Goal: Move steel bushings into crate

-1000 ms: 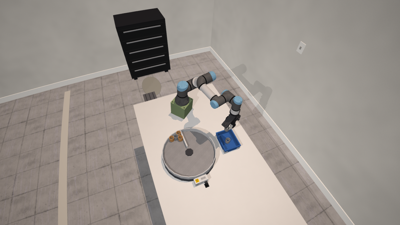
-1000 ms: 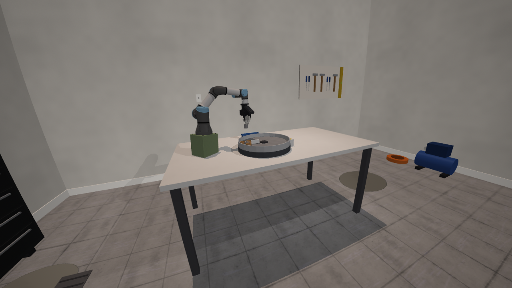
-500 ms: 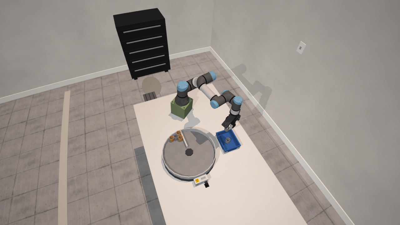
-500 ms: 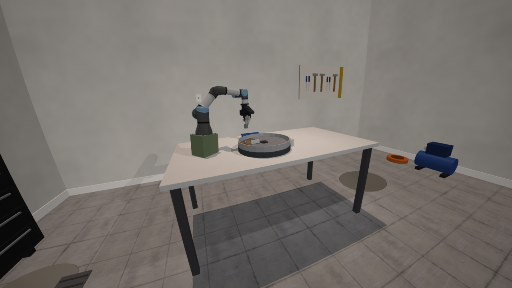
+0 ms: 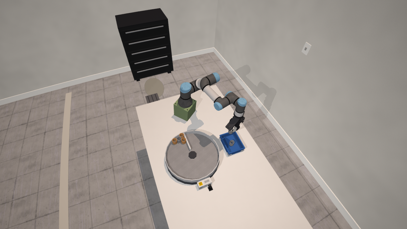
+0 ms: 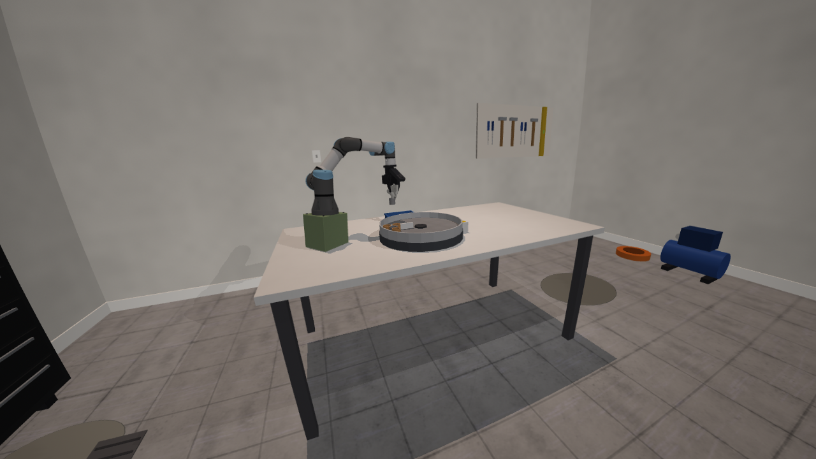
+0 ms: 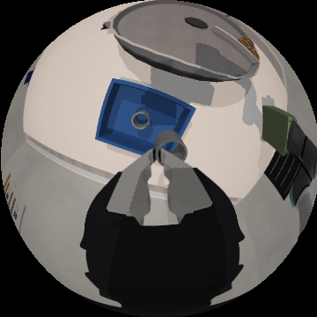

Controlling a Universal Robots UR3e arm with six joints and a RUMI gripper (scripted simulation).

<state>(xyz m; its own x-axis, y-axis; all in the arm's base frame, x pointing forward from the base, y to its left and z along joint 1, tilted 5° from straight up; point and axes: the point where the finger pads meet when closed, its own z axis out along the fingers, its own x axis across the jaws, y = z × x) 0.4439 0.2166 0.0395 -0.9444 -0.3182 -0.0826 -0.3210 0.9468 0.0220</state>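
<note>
On the table [image 5: 241, 185] [image 6: 513, 228] [image 7: 66, 97], a round, walled turntable [image 5: 193, 168] [image 6: 422, 231] [image 7: 154, 28] carries four bushings: three copper-coloured [image 5: 183, 140] and one grey steel [image 5: 179, 139], clustered beside one straight, pale divider [image 5: 187, 142] [image 6: 406, 225] [image 7: 233, 40]. One steel bushing [image 5: 231, 144] [image 7: 141, 127] sits in the rectangular blue crate [image 5: 236, 149] [image 6: 399, 213] [image 7: 119, 106]. The pincer [image 5: 232, 130] [image 6: 392, 197] [image 7: 157, 150], nearly closed, grips another hollow steel bushing [image 5: 230, 132] [image 6: 391, 201] [image 7: 167, 135] by its wall, raised near the crate's edge.

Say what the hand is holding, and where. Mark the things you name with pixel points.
A grey bushing [image 5: 230, 131] [image 6: 391, 201] [image 7: 180, 147], pinched by its thin wall at the rim, between the hand's [image 7: 158, 155] fingertips.
</note>
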